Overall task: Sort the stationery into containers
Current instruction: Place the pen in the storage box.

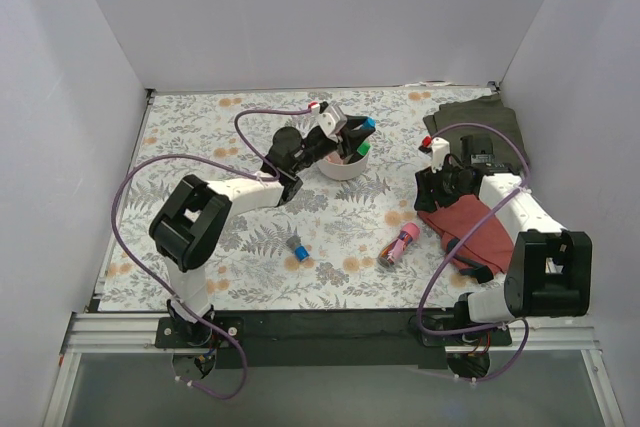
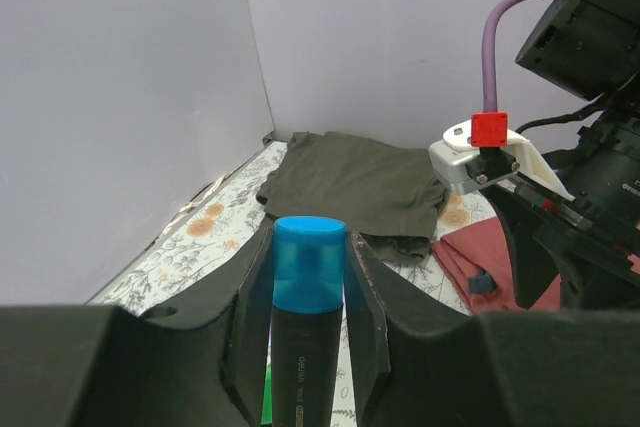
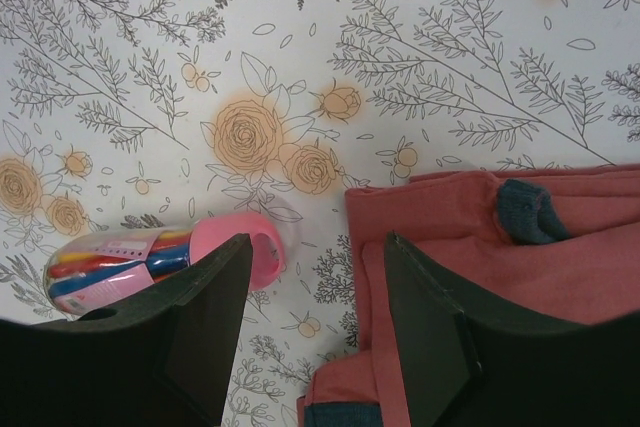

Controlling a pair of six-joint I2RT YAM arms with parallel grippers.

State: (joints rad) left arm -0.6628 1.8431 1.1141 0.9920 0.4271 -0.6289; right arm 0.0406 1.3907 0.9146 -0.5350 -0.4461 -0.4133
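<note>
My left gripper (image 1: 352, 137) is shut on a black marker with a blue cap (image 1: 367, 124) and holds it over the off-white ribbed cup (image 1: 340, 169). In the left wrist view the marker (image 2: 305, 347) stands upright between the fingers (image 2: 365, 297). A green-capped item (image 1: 362, 150) sticks out of the cup. A clear tube-like container with a pink rim (image 1: 403, 244) lies on the floral mat, and it also shows in the right wrist view (image 3: 150, 262). A short grey-blue stub (image 1: 297, 250) lies left of it. My right gripper (image 1: 435, 189) is open and empty (image 3: 318, 247), above the mat beside the red cloth's edge.
A red cloth (image 1: 482, 232) lies under the right arm, and it also shows in the right wrist view (image 3: 560, 277). A dark green cloth (image 1: 478, 125) lies at the back right. White walls close in the left, back and right sides.
</note>
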